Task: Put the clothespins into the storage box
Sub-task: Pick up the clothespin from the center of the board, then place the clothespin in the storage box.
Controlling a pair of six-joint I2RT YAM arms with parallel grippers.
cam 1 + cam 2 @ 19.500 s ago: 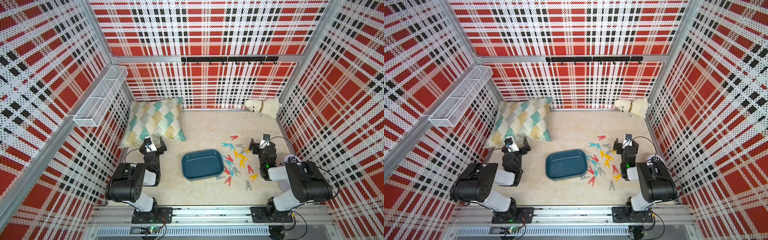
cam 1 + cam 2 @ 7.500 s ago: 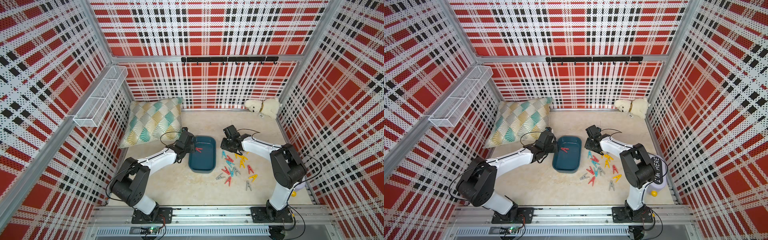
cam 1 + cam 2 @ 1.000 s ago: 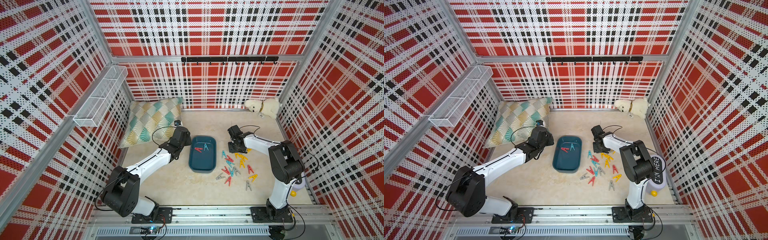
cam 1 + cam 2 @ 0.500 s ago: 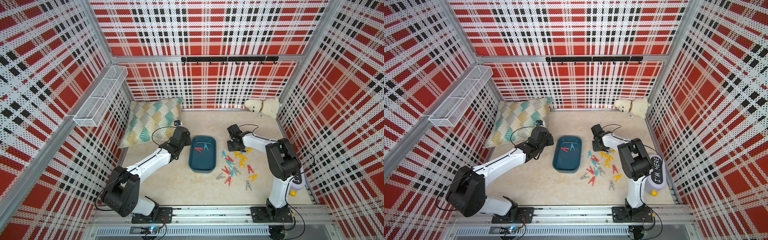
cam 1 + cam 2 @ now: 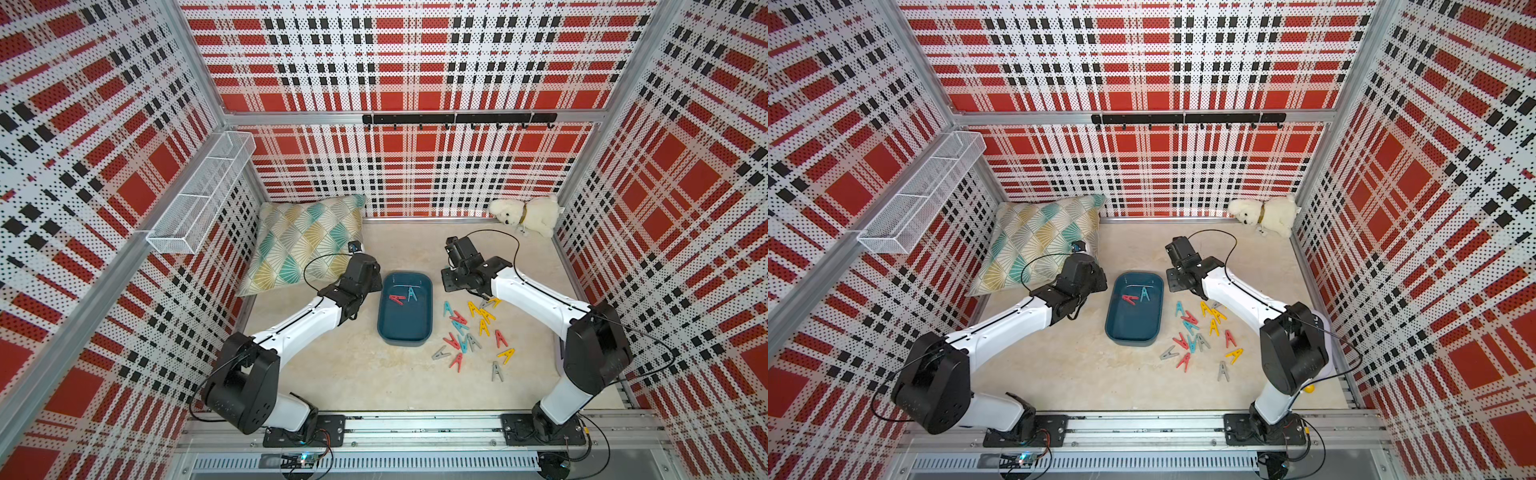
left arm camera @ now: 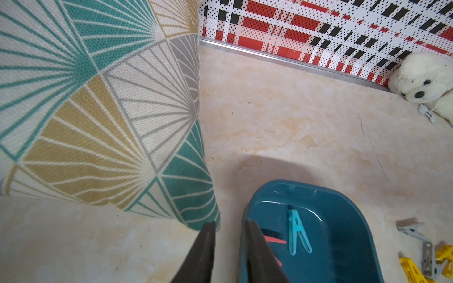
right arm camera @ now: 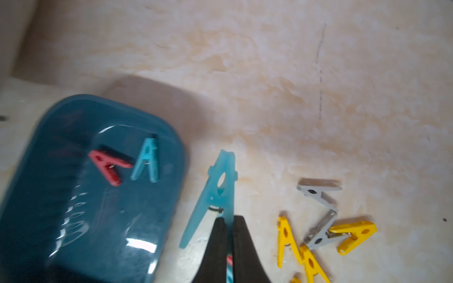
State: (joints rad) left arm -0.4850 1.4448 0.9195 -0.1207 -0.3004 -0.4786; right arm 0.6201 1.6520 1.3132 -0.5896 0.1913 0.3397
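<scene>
seemingly translucent a-shaped clothespin (image 7: 215, 197), glossy teal storage box (image 7: 44, 196)

Overhead stereo pair over whole scene; close wrist views sharing storage box (image 6: 355, 245) (image 7: 61, 196).

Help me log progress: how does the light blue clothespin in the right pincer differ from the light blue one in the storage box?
The held clothespin is clamped by one leg in the right pincer; the boxed clothespin lies free. The held clothespin is outside the storage box; the boxed clothespin rests inside, beside a red clothespin. Both are light blue and A-shaped.
</scene>
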